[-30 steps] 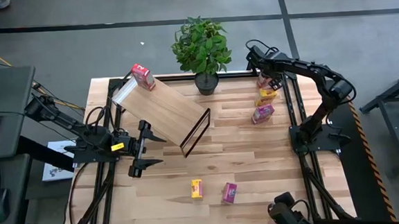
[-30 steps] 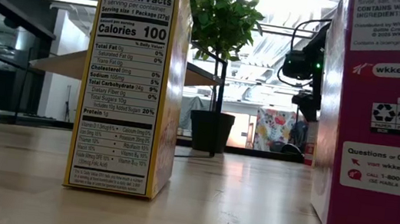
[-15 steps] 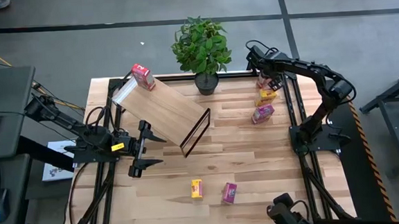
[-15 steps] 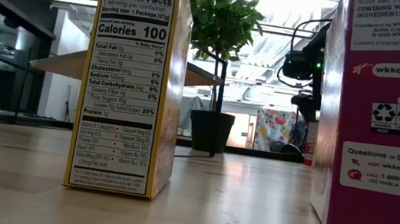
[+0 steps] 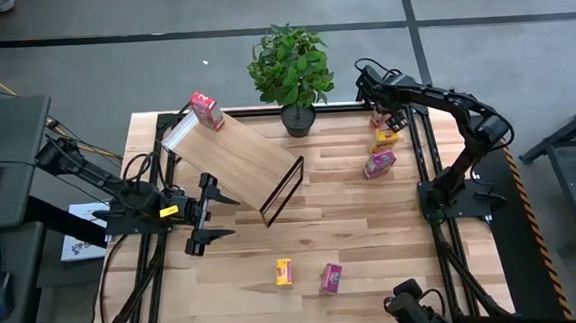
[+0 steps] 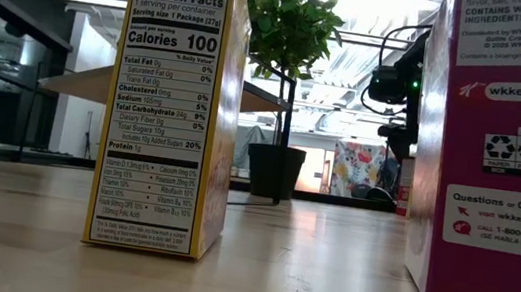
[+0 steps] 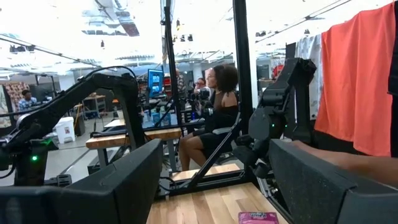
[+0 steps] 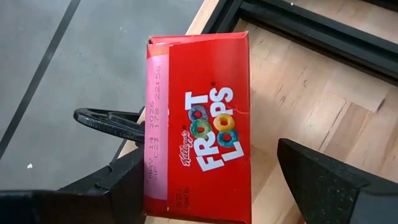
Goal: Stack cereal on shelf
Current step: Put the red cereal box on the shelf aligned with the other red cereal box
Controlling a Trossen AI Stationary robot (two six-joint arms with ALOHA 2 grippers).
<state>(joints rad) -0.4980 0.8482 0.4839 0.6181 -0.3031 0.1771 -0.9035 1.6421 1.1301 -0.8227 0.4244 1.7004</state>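
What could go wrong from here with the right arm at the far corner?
1. The red Froot Loops box sits at the table's far edge between the right gripper's open fingers; a skewed close might nudge it off.
2. The yellow box stands close by and could be knocked.
3. The shelf slants; the red box on it may slide.

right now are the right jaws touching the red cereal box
Apart. The right wrist view shows the right gripper open around the red box, with bare tabletop visible between the box and one jaw and a gap on the other side.
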